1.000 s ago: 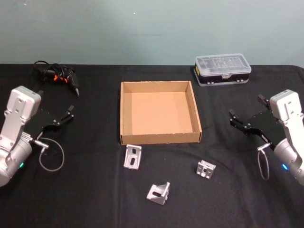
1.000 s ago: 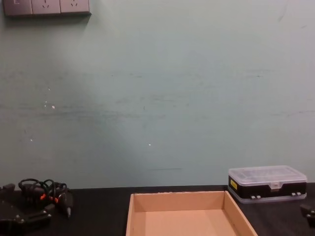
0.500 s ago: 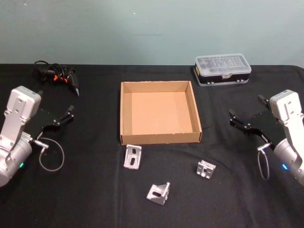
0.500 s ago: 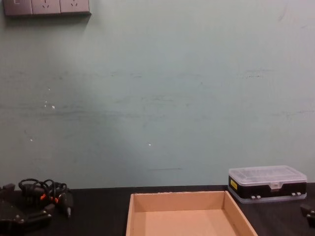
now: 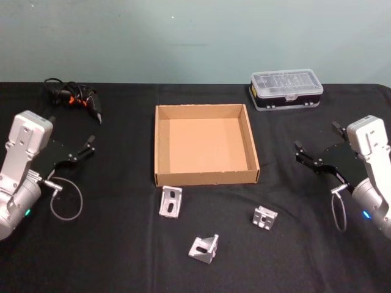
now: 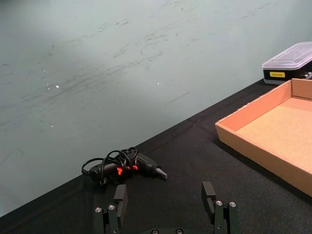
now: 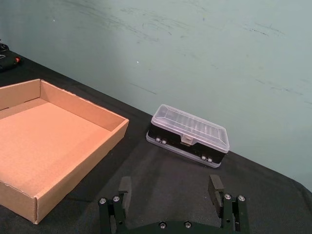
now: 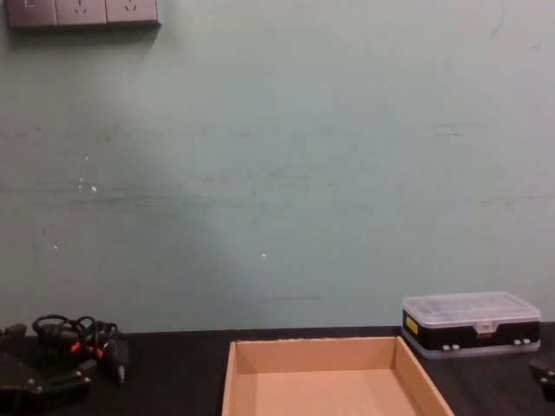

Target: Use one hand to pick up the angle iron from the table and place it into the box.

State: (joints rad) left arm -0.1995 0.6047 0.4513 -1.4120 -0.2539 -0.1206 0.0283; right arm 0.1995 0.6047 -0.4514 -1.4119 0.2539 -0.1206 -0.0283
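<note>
In the head view the black table (image 5: 122, 238) took up the lower three quarters of the frame. The tan cardboard box (image 5: 208, 177) sat at centre frame, open-topped, its brown floor in plain sight.

Three angle irons lay on the table below the box, and neither gripper held any of them. The first angle iron (image 5: 171, 201) lay just below the box's lower left corner, near the front wall but apart from it. The second angle iron (image 5: 264, 217) lay lower and further right, below the box's lower right corner. The third angle iron (image 5: 204, 248) lay lowest in the frame, between the other two and well apart from the box.

The left gripper (image 5: 71, 133) hung at the left edge at mid-height. In the left wrist view its fingers (image 6: 209, 192) stood wide apart over the table, gripping nothing. The right gripper (image 5: 316, 139) hung at the right edge at about the same height. In the right wrist view its fingers (image 7: 215, 184) were likewise spread, with nothing between them. Both grippers were well apart from the box and the angle irons.

A black plastic case (image 5: 286, 88) with a clear lid stood at upper right, and a black corded tool (image 5: 76, 97) lay at upper left.
</note>
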